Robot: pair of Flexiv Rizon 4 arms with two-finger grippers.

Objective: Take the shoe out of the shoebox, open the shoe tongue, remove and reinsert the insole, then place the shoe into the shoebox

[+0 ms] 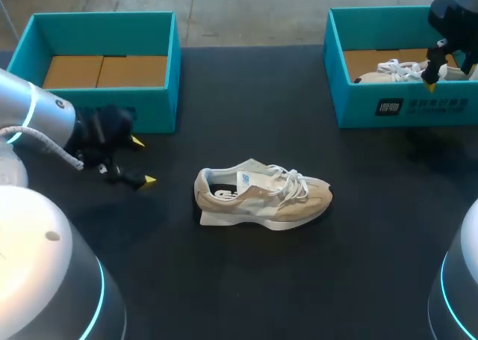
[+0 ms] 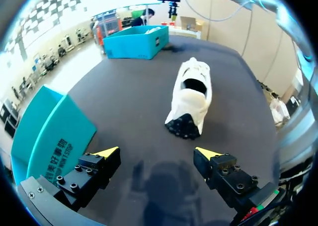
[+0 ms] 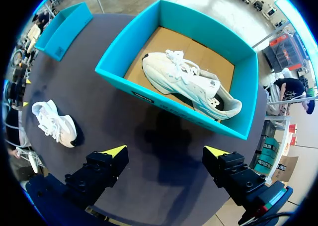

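Yellow-tipped fingers of the left gripper point(image 2: 158, 152) are standing wide apart and holding nothing, hovering low over the dark table point(image 1: 224, 280) just in front of the left shoebox point(image 1: 142, 104). Ahead of them the shoe point(image 2: 191, 99) is sitting upright on its sole in the middle of the table, well apart from both boxes, its heel facing this gripper and its toe pointing toward the right arm's side. In the head view the shoe point(image 1: 261, 198) is showing a small white-and-blue tag point(image 1: 246, 180) at the tongue, its print too small to make out, and loose white laces. Farther off, the right shoebox point(image 1: 358, 104) is carrying a dark label point(image 1: 429, 104) with pale writing on its front wall, and a second shoe point(image 3: 191, 84) is lying inside it on brown card. Above that box the right gripper point(image 3: 165, 151) is hanging with its fingers spread wide, touching and gripping nothing. The left shoebox is showing dark print on its side wall in the left wrist view.
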